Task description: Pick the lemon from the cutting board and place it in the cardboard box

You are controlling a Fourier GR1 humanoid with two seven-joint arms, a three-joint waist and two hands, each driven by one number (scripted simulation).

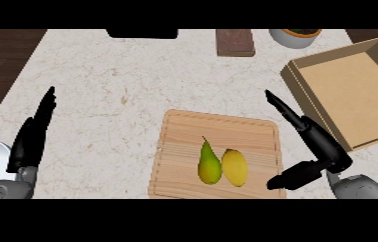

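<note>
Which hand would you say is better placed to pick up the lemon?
The right hand: it is open just beside the cutting board, near the lemon and the cardboard box. The left hand rests far away.

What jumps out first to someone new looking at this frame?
The cutting board at bottom centre, with a lemon and a green pear lying side by side, touching. Next, the open cardboard box at the right edge. The right hand is open beside the board; the left hand rests open at the left edge.
</note>
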